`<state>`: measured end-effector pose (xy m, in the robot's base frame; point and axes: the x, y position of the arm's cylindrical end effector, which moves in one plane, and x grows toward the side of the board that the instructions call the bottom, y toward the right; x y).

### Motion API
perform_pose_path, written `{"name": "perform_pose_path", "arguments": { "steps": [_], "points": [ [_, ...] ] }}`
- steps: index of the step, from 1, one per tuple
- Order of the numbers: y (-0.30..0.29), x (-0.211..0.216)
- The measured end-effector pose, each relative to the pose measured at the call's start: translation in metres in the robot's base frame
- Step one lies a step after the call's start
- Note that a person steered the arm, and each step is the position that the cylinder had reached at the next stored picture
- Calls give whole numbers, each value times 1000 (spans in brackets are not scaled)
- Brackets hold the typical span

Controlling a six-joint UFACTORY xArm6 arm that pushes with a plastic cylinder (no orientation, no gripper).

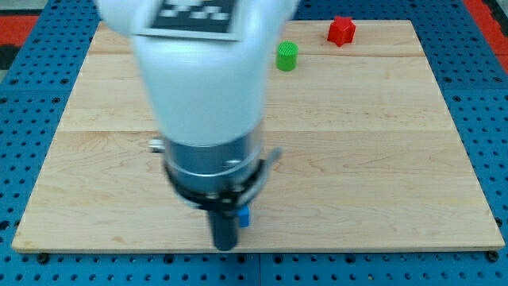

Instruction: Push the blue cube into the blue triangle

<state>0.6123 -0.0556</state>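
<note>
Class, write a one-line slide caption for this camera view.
My tip touches a blue block near the board's bottom edge.

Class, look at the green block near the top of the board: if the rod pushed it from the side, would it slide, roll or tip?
The green block looks like a short cylinder standing on its flat end, so it would probably slide, not roll. It looks squat, so tipping seems unlikely. The wooden board looks smooth, so a push off its centre might turn it aside.

no readable text, black-and-white marker pattern [196, 14] on arm [202, 87]
</note>
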Motion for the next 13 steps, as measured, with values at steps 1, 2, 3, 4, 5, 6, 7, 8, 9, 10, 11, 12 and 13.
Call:
{"name": "perform_pose_path", "arguments": {
  "steps": [1, 2, 3, 4, 5, 6, 7, 8, 9, 10, 11, 12, 13],
  "points": [
    [17, -35],
    [20, -59],
    [44, -54],
    [59, -31],
    [102, -47],
    [107, -62],
    [78, -65],
    [46, -66],
    [33, -78],
    [33, -102],
    [35, -127],
    [35, -147],
    [32, -156]
  ]
}}
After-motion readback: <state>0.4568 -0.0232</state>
